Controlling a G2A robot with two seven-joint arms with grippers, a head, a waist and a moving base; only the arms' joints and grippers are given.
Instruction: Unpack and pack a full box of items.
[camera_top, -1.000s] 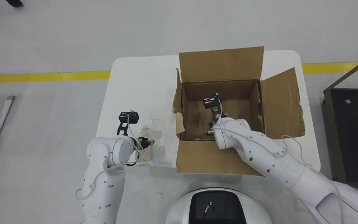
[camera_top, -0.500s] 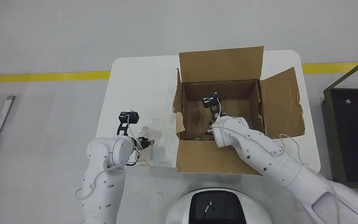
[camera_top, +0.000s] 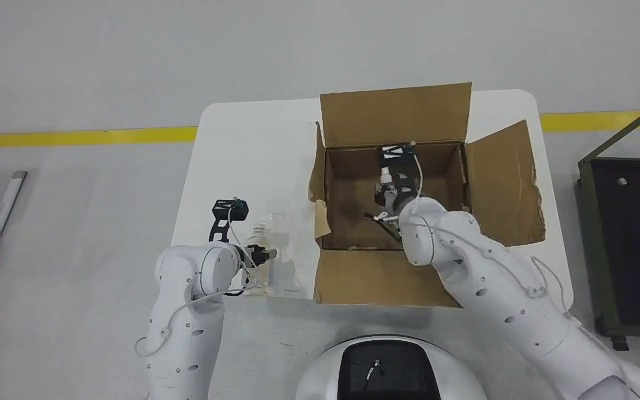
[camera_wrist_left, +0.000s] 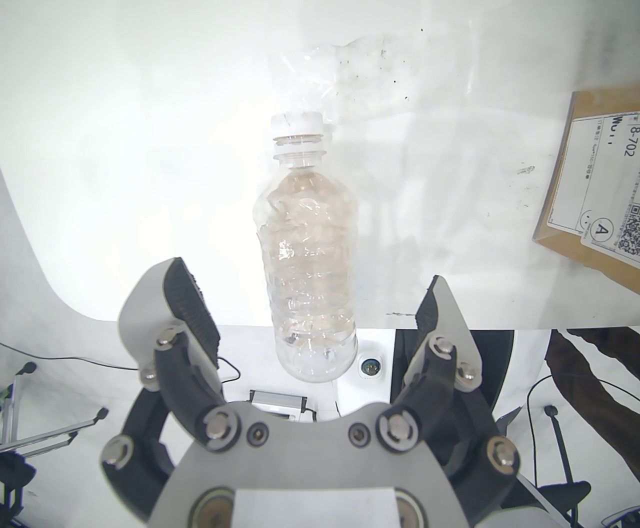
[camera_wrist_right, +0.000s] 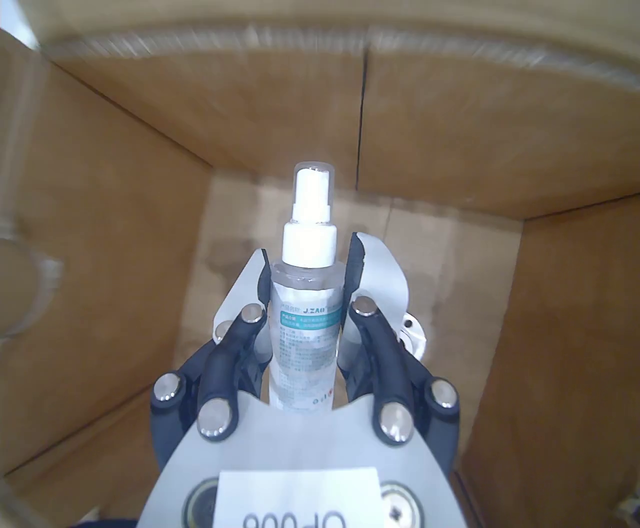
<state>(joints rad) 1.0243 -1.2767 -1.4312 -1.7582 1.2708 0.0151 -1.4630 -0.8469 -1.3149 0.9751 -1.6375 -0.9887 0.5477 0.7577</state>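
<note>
- A white surface carries an open cardboard box. Its flaps are folded outward, which leaves the inside open from above.
- The right hand is inside the box, clamped on a small spray bottle. Its two fingers press the bottle's sides just below the white collar, so the nozzle pokes out past the fingertips, untouched.
- The spray bottle is a slim, clear cylinder with a pale printed label, a white pump head and a see-through cap over it. It is held clear of the box floor, which is stained brown card with a round metal part lying on it.
- The left hand is outside the box, over the near left part of the surface. Its fingers are spread wide apart.
- A water bottle sits between those fingers and touches neither. Such a wide gap would suit either letting go or closing in.
- The water bottle is clear and ribbed, with a white cap pointing away from the hand. A crumpled clear plastic bag lies just past the cap.
- One item is out and one is gripped inside the box, so the job looks partway done. Whether the spray bottle is going in or coming out cannot be told.
</note>
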